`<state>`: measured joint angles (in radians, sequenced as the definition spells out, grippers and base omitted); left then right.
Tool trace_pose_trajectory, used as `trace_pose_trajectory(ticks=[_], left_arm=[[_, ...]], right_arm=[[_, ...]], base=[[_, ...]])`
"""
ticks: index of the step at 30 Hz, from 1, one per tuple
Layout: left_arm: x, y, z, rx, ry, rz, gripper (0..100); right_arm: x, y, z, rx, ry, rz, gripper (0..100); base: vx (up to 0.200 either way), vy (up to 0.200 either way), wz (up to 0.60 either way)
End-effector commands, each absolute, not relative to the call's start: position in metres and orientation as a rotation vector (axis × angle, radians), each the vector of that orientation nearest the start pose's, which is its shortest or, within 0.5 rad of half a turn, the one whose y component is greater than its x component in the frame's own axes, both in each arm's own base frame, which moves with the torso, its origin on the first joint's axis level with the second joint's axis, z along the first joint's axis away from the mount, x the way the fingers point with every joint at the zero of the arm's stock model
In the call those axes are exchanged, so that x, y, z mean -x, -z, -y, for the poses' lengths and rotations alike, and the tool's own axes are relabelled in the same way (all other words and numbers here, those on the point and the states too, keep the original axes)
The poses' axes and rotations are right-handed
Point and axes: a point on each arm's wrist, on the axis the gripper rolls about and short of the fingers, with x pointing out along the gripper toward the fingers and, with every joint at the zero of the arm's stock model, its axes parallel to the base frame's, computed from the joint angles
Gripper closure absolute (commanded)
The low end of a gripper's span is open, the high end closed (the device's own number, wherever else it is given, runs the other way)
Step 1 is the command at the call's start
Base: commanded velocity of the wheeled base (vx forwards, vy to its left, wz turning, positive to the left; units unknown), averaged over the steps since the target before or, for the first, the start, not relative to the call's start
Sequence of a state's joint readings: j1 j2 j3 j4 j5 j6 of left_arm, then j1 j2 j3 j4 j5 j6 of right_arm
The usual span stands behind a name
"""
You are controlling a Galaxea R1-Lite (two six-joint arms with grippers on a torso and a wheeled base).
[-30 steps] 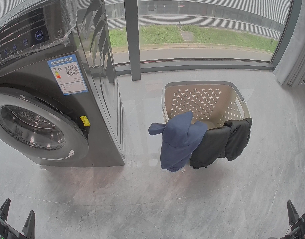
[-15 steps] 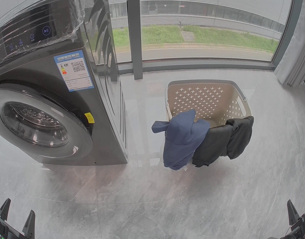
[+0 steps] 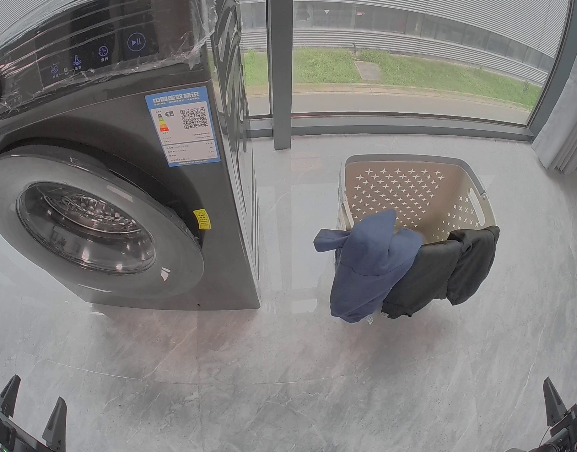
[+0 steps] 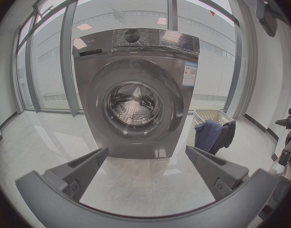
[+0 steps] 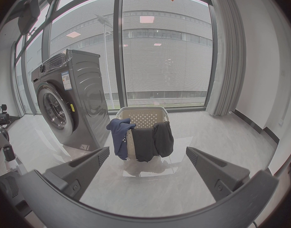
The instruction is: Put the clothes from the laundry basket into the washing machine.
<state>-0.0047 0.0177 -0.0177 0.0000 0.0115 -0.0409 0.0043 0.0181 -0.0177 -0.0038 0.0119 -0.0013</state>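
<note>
**Now at the approach: clothes on the basket rim, both grippers empty**

Nothing is gripped. The left gripper point(image 4: 146, 150) faces the washing machine point(image 3: 113, 158) with its fingers wide apart and nothing between them. The right gripper point(image 5: 147, 151) faces the laundry basket point(image 3: 414, 158), its fingers equally spread and empty. In the head view both sit low at the near corners of the floor point(image 3: 288, 378), well apart from the clothes.

As I judge it, the step in hand is closing in on the work. The round door point(image 3: 87, 227) looks slightly ajar, with the drum showing through its glass, so it probably has to be opened wider before any garment goes in. The left arm is the better placed for that. The right arm should come down on the near rim of the basket and pinch a bunched fold rather than a loose edge, so the cloth lifts whole instead of sliding out. A trailing sleeve could snag on the rim.

The basket is beige plastic with star-shaped holes. It stands on the floor just beside the machine's right flank, near the window. A blue garment point(image 3: 370, 265) drapes over the near rim at the corner closest to the machine, one end sticking out sideways. Touching it, dark clothing point(image 3: 445, 268) hangs over the rest of that rim. I cannot tell whether that is 1 piece or 2. All of it looks soft and limp.
</note>
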Motion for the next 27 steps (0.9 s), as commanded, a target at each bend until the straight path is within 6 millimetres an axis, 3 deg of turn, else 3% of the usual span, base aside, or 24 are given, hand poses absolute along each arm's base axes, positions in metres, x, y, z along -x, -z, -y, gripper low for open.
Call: trace_pose_trajectory(ticks=[1,7,13,16,19,27], left_arm=[[0.0226,-0.0760,-0.0004,0.041,-0.008,-0.003,0],[0.0226,-0.0760,-0.0004,0.041,-0.009,-0.003,0],[0.0226,-0.0760,-0.0004,0.041,-0.008,-0.003,0],[0.0226,-0.0760,-0.0004,0.041,-0.009,-0.003,0],[0.0226,-0.0760,-0.0004,0.041,-0.009,-0.003,0],[0.0226,-0.0760,-0.0004,0.041,-0.009,-0.003,0]], right_arm=[[0.0228,-0.0760,-0.0002,0.002,-0.017,0.005,0],[0.0228,-0.0760,-0.0002,0.002,-0.017,0.005,0],[0.0228,-0.0760,-0.0002,0.003,-0.015,0.005,0],[0.0228,-0.0760,-0.0002,0.002,-0.015,0.005,0],[0.0228,-0.0760,-0.0002,0.002,-0.017,0.005,0],[0.0228,-0.0760,-0.0002,0.002,-0.017,0.005,0]], base=[[0.000,0.200,0.00],[0.000,0.200,0.00],[0.000,0.000,0.00],[0.000,0.000,0.60],[0.000,0.200,0.60],[0.000,0.200,0.00]])
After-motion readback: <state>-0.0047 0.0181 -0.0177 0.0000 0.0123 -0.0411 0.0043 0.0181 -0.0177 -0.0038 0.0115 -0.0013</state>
